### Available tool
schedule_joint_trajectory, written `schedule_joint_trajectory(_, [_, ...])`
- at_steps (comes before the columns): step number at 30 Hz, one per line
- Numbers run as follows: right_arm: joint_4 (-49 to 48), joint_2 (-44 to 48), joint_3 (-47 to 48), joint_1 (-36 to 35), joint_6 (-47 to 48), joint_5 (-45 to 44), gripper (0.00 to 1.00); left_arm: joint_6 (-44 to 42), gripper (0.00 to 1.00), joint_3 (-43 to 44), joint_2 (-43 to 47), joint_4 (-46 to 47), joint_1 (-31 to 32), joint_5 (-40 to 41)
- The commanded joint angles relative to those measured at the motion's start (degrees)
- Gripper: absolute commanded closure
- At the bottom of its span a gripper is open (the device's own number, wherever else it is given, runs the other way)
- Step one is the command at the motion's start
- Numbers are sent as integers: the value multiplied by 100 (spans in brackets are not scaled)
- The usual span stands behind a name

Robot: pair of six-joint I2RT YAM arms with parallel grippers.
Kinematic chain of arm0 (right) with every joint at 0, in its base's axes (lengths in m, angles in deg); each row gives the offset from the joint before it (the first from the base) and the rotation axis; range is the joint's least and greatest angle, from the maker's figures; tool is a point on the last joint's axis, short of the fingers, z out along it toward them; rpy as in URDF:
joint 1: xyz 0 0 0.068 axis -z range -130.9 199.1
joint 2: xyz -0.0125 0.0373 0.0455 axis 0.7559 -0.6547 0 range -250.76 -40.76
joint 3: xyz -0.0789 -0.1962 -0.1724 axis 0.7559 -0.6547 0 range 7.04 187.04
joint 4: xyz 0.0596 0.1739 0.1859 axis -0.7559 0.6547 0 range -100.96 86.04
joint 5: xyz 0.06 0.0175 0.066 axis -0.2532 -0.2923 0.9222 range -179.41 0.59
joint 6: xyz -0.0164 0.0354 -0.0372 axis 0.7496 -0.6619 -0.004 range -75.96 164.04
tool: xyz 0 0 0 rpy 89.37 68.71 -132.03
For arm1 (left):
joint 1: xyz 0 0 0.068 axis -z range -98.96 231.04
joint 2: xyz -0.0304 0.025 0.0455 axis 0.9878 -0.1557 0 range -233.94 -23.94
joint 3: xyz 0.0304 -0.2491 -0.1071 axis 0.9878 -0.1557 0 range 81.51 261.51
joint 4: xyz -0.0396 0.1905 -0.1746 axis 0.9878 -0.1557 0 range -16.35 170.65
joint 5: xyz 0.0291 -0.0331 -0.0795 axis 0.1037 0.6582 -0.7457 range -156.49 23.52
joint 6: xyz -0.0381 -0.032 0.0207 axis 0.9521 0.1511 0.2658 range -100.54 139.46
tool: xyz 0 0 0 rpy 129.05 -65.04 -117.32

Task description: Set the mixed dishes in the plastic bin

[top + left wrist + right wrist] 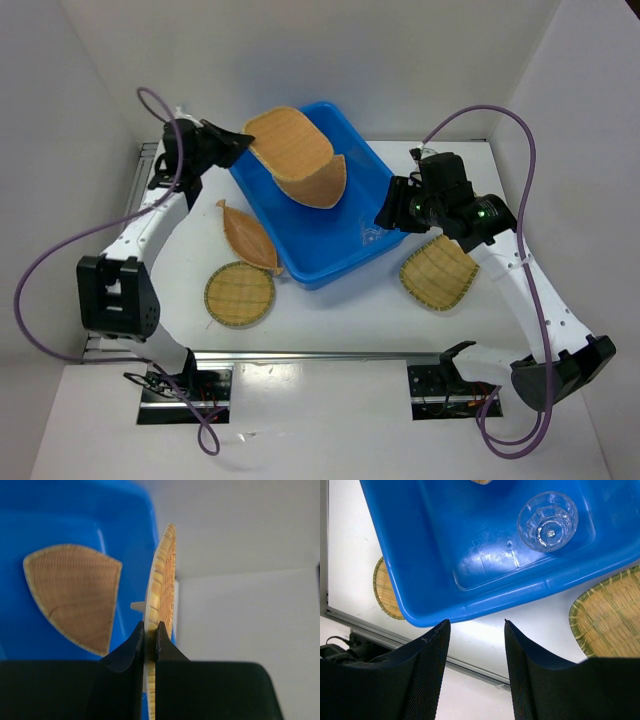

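Left claw (150, 626) pinches tray (288, 142), pointing lengthwise across bin (322, 243); right claw (476, 623) gapes empty.

Glossy plastic bin (322, 248), matt woven trays (240, 294) (rough), clear cup (547, 522), perhaps glass

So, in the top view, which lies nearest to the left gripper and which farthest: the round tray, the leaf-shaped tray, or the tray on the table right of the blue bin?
From the left gripper, nearest first:
1. the leaf-shaped tray, on the table beside the bin's left wall
2. the round tray, further toward the front edge
3. the right-hand tray, across the bin
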Motion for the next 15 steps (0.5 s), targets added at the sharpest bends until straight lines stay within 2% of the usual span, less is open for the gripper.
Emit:
schedule_joint_trajectory(1, [-77, 176, 79, -14, 139, 8, 47, 88, 100, 448, -320, 366, 224, -11])
schedule_joint_trajectory(11, [29, 228, 131, -14, 86, -106, 47, 316, 100, 1125, -1929, 339, 576, 0])
schedule_joint_trajectory(15, [29, 281, 131, -14, 34, -159, 47, 263, 100, 1380, -2394, 189, 752, 342])
